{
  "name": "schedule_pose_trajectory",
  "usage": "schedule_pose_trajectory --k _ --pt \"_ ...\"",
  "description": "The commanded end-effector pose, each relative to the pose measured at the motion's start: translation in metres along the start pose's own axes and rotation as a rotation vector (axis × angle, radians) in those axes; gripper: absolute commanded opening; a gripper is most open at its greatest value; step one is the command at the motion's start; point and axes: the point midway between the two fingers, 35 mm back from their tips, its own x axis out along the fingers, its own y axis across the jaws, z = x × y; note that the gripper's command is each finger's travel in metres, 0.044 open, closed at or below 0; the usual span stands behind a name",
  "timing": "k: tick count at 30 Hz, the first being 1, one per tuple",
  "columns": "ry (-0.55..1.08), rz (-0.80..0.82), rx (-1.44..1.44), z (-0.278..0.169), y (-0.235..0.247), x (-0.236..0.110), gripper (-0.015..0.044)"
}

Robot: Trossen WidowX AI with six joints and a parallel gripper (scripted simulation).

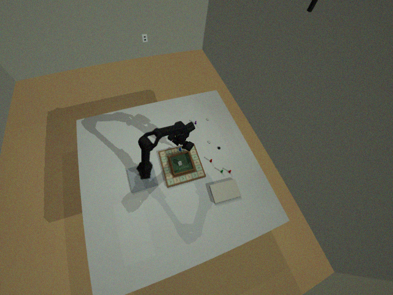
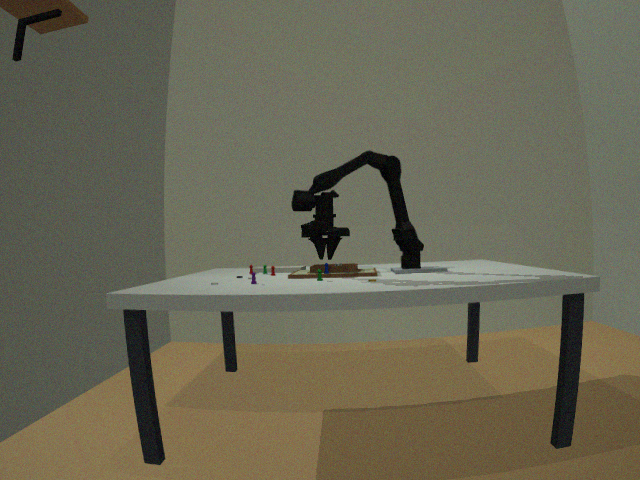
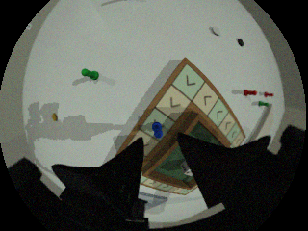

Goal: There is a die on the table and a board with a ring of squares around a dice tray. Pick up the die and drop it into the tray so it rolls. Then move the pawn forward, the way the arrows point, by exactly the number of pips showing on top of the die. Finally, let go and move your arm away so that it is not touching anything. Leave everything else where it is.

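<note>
The white die (image 1: 180,163) (image 3: 187,168) lies inside the green-floored tray (image 1: 187,169) (image 2: 336,267). Its top pips are too small and blurred to read. The board (image 1: 194,174) (image 2: 299,274) (image 3: 191,80) surrounds the tray with green and cream arrow squares. The blue pawn (image 1: 180,149) (image 2: 326,268) (image 3: 157,129) stands upright on a square beside the tray wall. My gripper (image 2: 325,258) (image 3: 160,139) is partly open and empty, pointing down above the blue pawn and not touching it. In the wrist view the pawn shows just beyond the gap between the fingertips.
A green pawn (image 2: 320,274) (image 3: 90,74) stands off the board near the blue pawn's side. Red pawns (image 1: 210,160) (image 1: 229,171), another green pawn (image 1: 221,171), a black disc (image 1: 218,147) and a beige box (image 1: 225,191) are beyond the board. A purple pawn (image 1: 195,122) (image 2: 253,278) stands farther off.
</note>
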Motion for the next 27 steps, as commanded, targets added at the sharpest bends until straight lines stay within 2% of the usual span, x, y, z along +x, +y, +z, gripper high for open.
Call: schedule_pose_trajectory --k 1,20,26,27 --pt "0.008 0.005 -0.006 -0.002 0.001 0.009 0.02" --pt "0.008 0.005 -0.006 -0.003 0.001 0.037 0.02" --pt "0.008 0.005 -0.006 -0.003 0.001 0.037 0.0043" --pt "0.008 0.005 -0.006 -0.003 0.001 0.037 0.0036"
